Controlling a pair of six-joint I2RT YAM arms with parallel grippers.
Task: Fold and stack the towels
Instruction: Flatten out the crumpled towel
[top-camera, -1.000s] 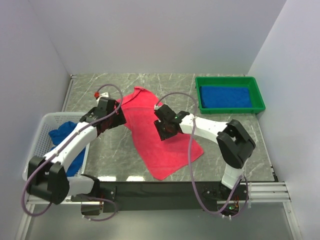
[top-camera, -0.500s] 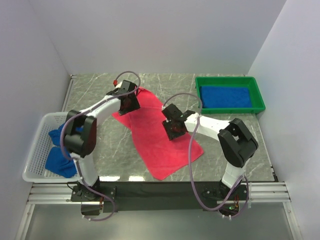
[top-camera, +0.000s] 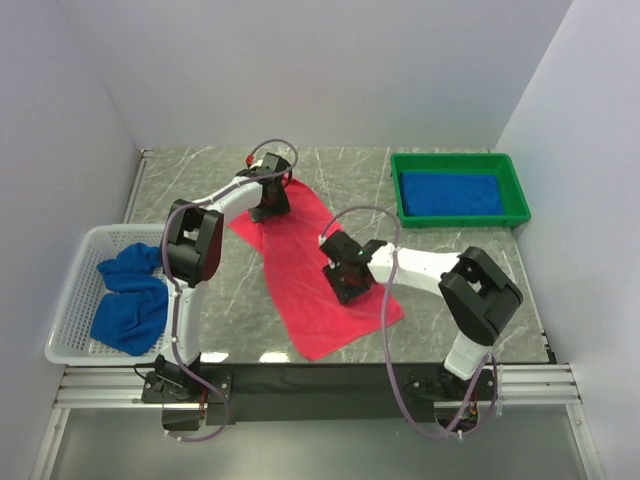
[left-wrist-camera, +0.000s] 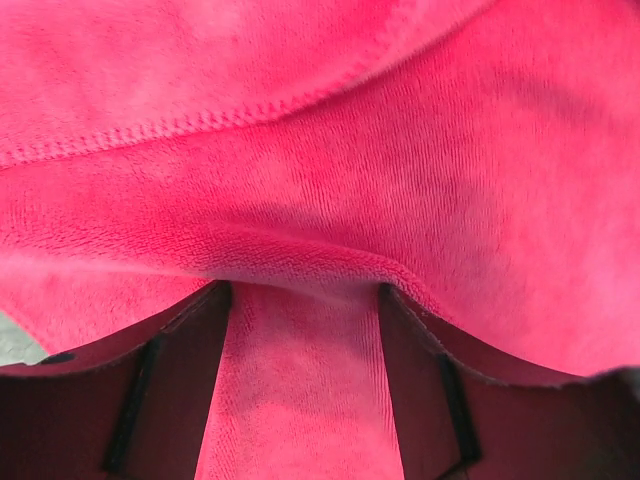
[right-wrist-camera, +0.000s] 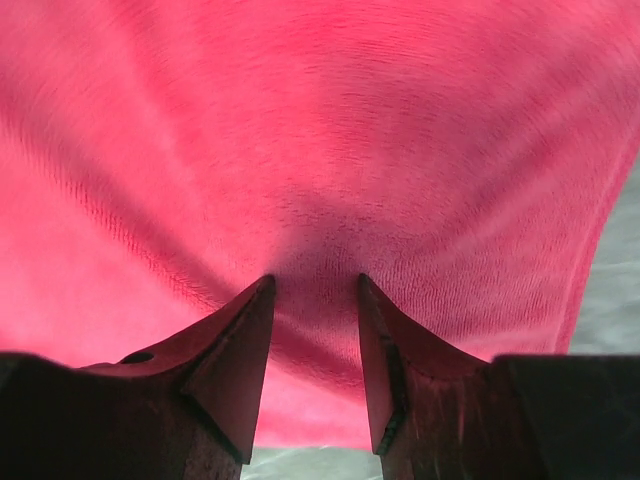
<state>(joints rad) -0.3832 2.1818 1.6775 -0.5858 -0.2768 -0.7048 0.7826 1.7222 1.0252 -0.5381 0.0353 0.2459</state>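
1. Pink-red towel (top-camera: 300, 275) was seen laid out flat-ish on the marble table (top-camera: 486, 232), running diagonally from the upper middle of the top view down to the lower middle.
2. The left gripper (top-camera: 270, 205) (left-wrist-camera: 300, 290) was planted on the upper end of it. Its jaws were spread wide, with a raised fold of cloth sat between them, and no real squeeze could be made out.
3. The right gripper (top-camera: 350, 285) (right-wrist-camera: 315, 285) was pressed into the middle of the pink-red towel. Its jaws were drawn fairly close and the cloth lay unpinched under the gap, with creases fanned out from it.
4. A flat blue towel (top-camera: 450, 193) was found inside the green tray (top-camera: 460, 158) at upper right, well apart from both grippers.
5. A crumpled blue towel (top-camera: 130, 295) was heaped in the white basket (top-camera: 75, 250) at the left edge.
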